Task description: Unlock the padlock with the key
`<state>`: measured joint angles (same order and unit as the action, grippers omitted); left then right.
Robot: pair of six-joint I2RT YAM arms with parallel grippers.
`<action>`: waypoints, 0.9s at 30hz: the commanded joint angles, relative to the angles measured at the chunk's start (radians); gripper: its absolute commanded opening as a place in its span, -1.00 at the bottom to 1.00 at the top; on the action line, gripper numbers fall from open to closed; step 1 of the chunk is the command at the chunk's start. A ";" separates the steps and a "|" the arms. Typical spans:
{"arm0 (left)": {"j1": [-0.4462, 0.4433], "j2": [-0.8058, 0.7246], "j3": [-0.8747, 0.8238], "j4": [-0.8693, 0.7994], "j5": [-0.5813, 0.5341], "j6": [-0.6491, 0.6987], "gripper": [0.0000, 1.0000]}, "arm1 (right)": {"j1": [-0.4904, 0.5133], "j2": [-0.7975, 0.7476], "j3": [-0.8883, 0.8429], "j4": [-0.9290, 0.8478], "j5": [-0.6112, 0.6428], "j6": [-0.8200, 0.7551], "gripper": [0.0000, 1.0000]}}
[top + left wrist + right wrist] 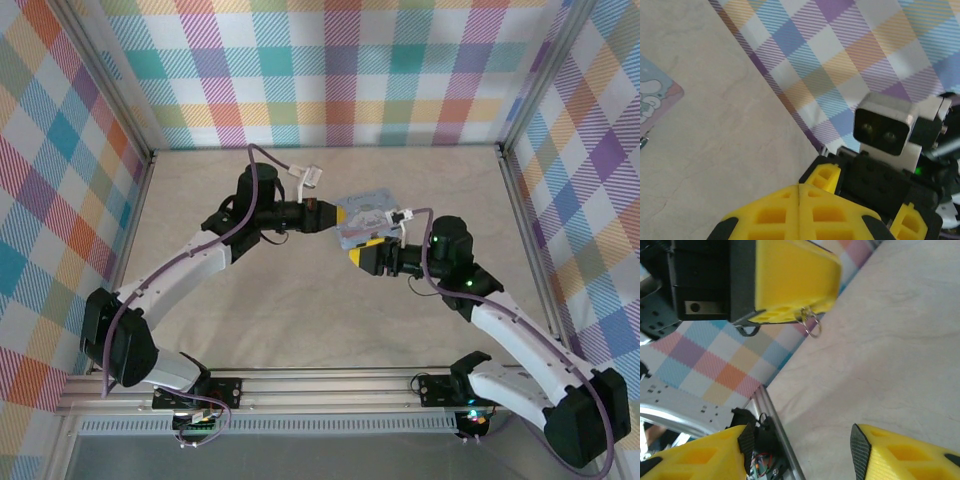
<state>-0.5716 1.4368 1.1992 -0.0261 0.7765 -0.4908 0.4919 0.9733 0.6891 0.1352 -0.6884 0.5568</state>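
The key (811,326) is dangling from the closed tips of the left gripper (801,311) above the worktop (900,340), and so slight a pinch is risking a slip. The right gripper (801,441) is standing wide, empty. The padlock is proving too small to find. I am counting one key, one tin (365,218), two grippers.

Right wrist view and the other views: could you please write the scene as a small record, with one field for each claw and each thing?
left claw: shut, a small key ring hangs from its tips
right claw: open, nothing between its fingers
tin: light blue, on the table, far below both claws
table: beige, faintly veined
padlock: cannot tell where it is
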 commanded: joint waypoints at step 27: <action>-0.014 -0.020 0.006 -0.041 0.116 0.062 -1.00 | 0.023 0.246 0.135 0.255 -0.124 0.101 -0.48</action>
<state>-0.5781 1.4357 1.2015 -0.0769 0.8722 -0.4469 0.5060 1.2106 0.7918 0.3309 -0.7956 0.6453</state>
